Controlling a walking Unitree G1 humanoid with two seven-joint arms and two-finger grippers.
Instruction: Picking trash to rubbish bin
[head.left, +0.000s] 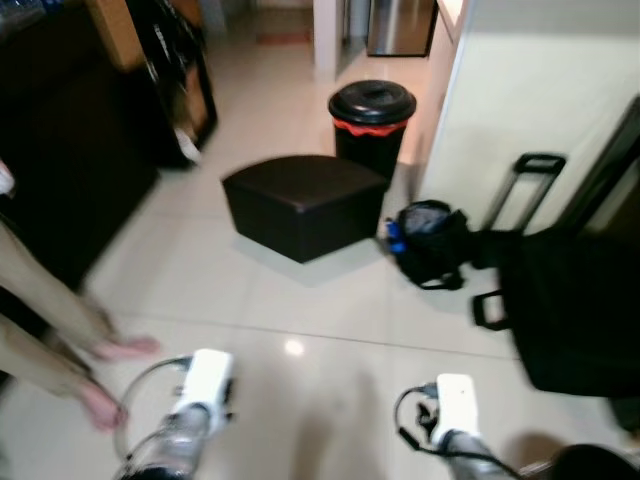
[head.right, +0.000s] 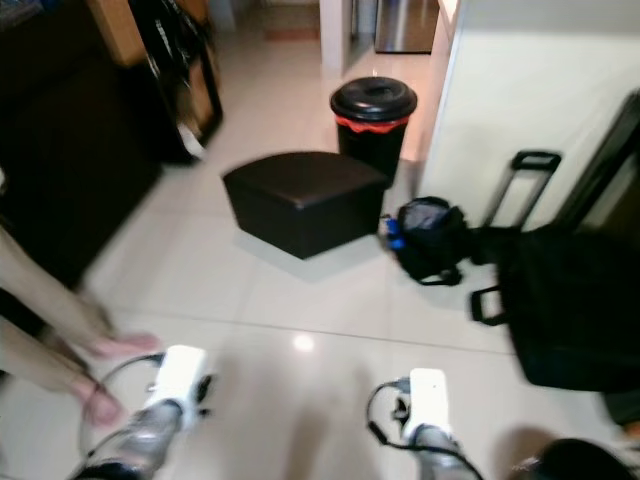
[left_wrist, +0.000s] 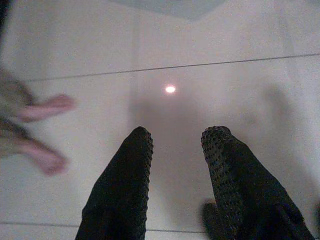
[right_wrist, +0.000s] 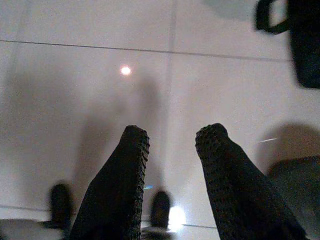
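Beyond the dark ottoman (head.left: 303, 203) stood the black rubbish bin (head.left: 372, 120); left tool (left_wrist: 175, 137) and right tool (right_wrist: 172, 135) hung parted, empty, above the tiled floor (head.left: 300, 300).

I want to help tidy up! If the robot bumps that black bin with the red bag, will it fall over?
Probably not easily. The black bin looks squat and stands flat on the tiled floor. It may slide, since the tiles look glossy. It may be light if nearly empty, though its lid hides what is inside.
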